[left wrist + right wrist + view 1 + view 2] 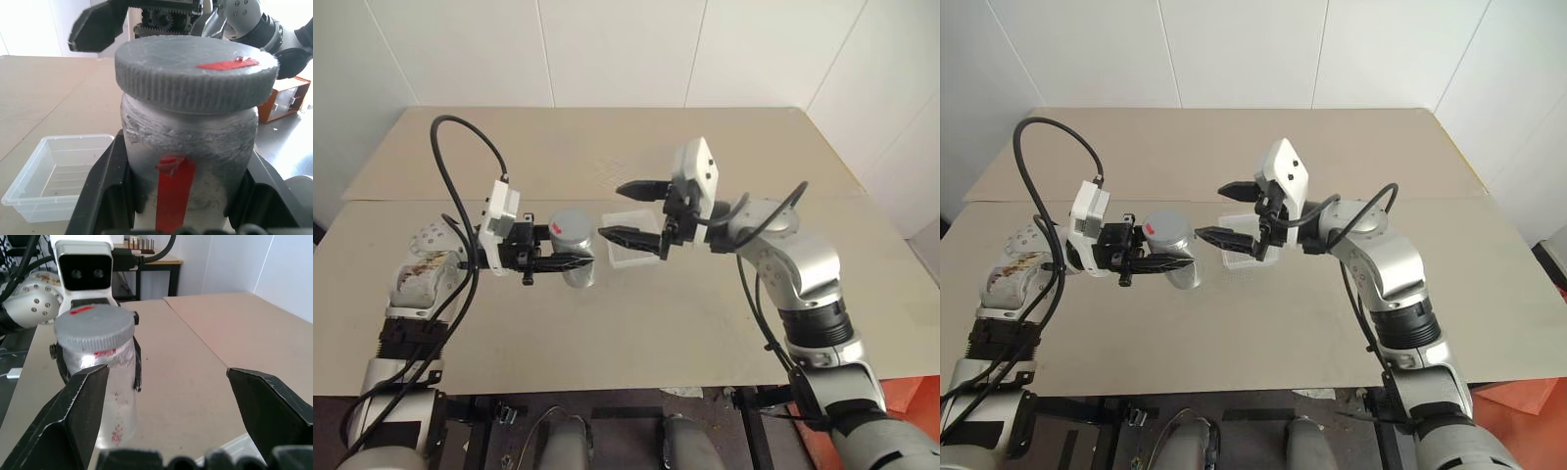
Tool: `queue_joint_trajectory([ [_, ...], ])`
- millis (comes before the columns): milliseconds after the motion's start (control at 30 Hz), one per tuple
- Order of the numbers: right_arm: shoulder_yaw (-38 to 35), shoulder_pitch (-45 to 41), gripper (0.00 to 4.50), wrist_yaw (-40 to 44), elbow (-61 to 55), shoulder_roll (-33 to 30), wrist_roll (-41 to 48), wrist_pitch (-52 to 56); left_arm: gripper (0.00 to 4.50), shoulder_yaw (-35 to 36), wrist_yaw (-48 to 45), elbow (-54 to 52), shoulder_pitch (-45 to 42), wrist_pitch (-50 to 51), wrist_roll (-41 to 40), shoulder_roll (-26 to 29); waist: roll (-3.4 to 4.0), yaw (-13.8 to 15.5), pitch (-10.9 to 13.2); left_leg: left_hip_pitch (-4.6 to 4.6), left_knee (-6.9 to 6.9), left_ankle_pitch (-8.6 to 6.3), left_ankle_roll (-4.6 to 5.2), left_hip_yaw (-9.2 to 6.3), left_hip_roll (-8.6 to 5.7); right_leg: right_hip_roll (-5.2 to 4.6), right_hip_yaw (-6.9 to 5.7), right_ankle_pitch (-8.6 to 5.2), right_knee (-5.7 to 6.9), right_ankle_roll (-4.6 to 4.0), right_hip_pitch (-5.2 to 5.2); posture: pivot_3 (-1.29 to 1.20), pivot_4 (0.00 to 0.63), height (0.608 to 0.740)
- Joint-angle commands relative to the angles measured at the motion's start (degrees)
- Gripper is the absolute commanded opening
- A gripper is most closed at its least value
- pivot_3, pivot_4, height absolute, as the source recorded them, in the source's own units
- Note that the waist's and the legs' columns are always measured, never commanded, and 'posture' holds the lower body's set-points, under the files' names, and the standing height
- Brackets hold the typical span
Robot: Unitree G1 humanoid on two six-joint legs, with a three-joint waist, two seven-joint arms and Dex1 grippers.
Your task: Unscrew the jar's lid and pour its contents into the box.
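The silvery-grey jar (574, 253) stands upright above the table, and my left gripper (579, 258) is shut on its body from the left. The grey ribbed lid (195, 68), marked with a red stripe, sits on the jar's mouth. Tiny reddish bits (116, 432) show low inside the jar. My right gripper (611, 211) hangs open a short way to the right of the jar, pointing at it, with nothing between its fingers. The clear plastic box (630, 257) lies on the table just right of the jar, under the right gripper's lower finger.
The beige table (607, 333) is made of two panels with a seam across the middle. White walls stand behind it. An orange object (913, 392) sits on the floor past the table's right front corner.
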Motion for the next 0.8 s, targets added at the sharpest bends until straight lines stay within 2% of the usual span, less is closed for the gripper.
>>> queue_joint_trajectory([
  [33, -0.9, 0.9, 4.47, 1.2, -4.1, -1.2, 0.9, -1.0, 1.92, 0.9, -0.2, -1.8, -0.4, -0.6, -0.8, 0.6, 0.0, 0.0, 0.0, 0.0, 0.0, 0.0, 0.0, 0.0, 0.0, 0.0, 0.0, 0.0, -0.01, 0.0, 0.01, 0.0, 0.15, 0.74],
  [233, -0.9, 1.6, 4.47, 2.0, -9.1, -1.4, 3.3, 1.3, 1.92, 0.4, 0.3, -0.9, -0.9, -1.2, -0.1, -0.3, 0.0, 0.0, 0.0, 0.0, 0.0, 0.0, 0.0, 0.0, 0.0, 0.0, 0.0, 0.0, 0.0, 0.0, 0.0, 0.0, 0.15, 0.74],
  [400, 0.1, -1.0, 4.47, -1.2, -11.4, 1.0, 4.3, 4.7, 1.92, -0.3, 0.9, -0.4, -1.5, -1.7, 0.5, -1.5, 0.0, 0.0, 0.0, 0.0, 0.01, 0.0, 0.0, -0.01, 0.0, 0.0, 0.0, 0.0, 0.02, 0.0, 0.0, 0.0, 0.15, 0.74],
  [800, 5.5, -5.2, 4.47, -7.0, -8.5, 6.5, 0.5, 7.8, 1.92, -0.5, 0.6, -0.2, -2.1, -2.0, 0.6, -1.8, 0.0, 0.0, 0.0, 0.0, 0.01, 0.0, 0.0, -0.01, 0.0, 0.0, -0.01, 0.0, 0.01, 0.0, 0.0, 0.0, 0.15, 0.74],
])
